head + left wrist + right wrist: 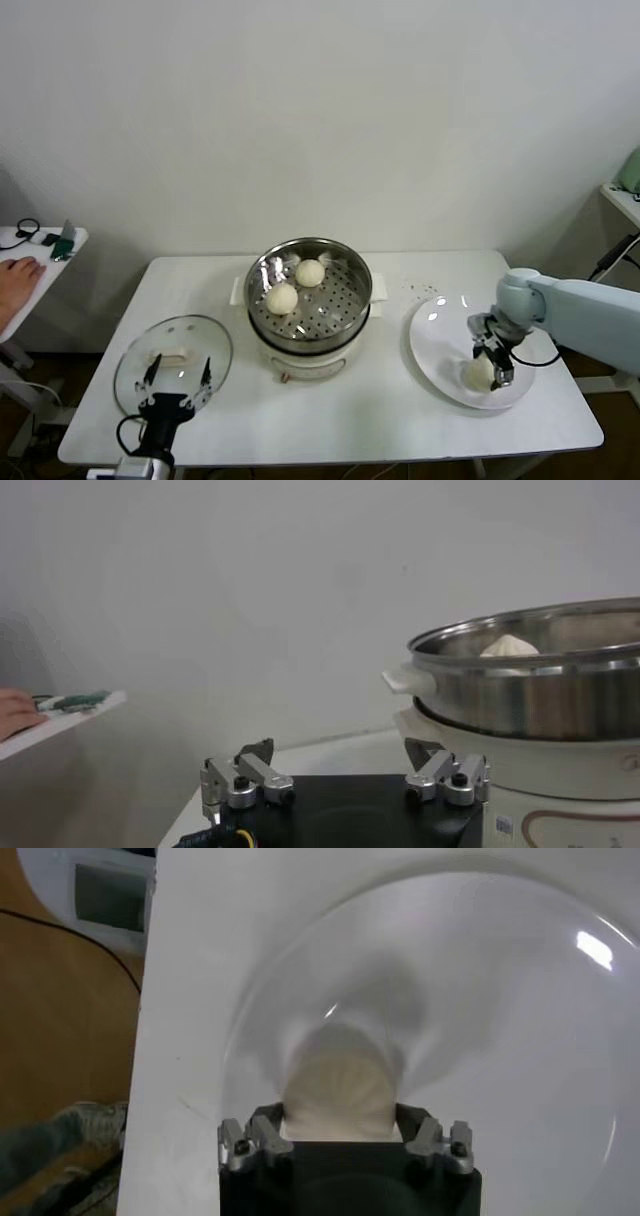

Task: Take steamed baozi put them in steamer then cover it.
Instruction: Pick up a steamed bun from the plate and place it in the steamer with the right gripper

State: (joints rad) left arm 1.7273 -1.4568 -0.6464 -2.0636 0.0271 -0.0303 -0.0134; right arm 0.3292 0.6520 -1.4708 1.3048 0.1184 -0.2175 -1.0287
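Over at the far left we see a small side table [40, 262] with a person's hand [18, 272] resting on it, well apart from our work. On the white table [330, 420], our left gripper [178, 375] waits just over the near edge of the glass lid [172, 362], its jaws spread wide and holding nothing; from the left wrist view both fingers [250, 777] stand apart with the steamer's wall beside them.

In the middle sits the steamer [308, 292], uncovered, on its white pot base [300, 358]. We count two buns inside it: one bun [282, 298] toward the near left of the perforated floor, and a second bun [310, 272] just behind it, close together.

Further right lies the white plate [435, 335], well apart from the steamer. Our right gripper [490, 372] is down on it, jaws narrowing around a third bun [477, 373]. From the right wrist view, that bun sits between the fingertips [264, 1125], which are closing on it. Nothing stands between plate and steamer.
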